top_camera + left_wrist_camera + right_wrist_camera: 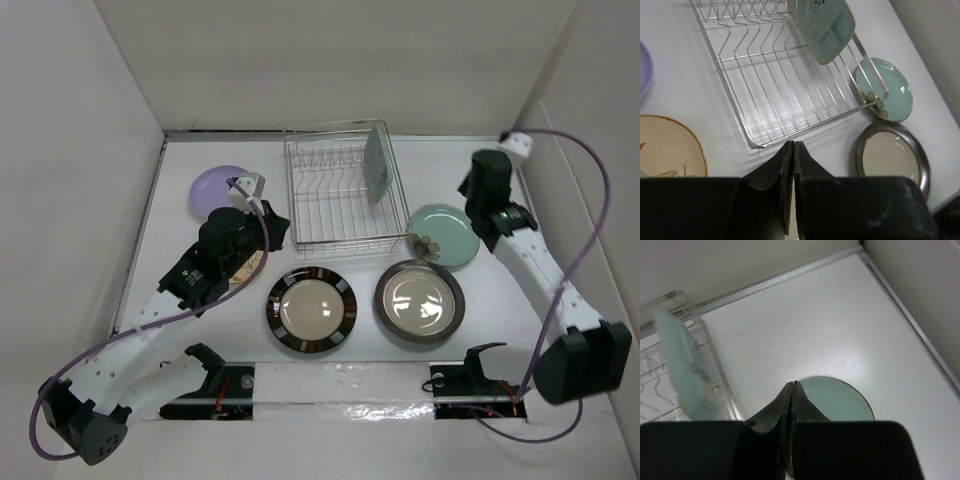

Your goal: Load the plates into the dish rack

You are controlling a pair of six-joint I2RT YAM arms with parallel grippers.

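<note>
So we stand between plates: the pale green squarish plate point(378, 168) is upright at the right side of the silver wire dish rack point(320, 205), and five more lie flat on the counter point(440, 170). The left hand point(793, 145) and right hand point(791, 384) are both pressed together, empty. Next, we judge, one must open over a rim: the tan plate point(667, 147) lies beside the left, the floral plate point(835, 400) under the right.
</note>
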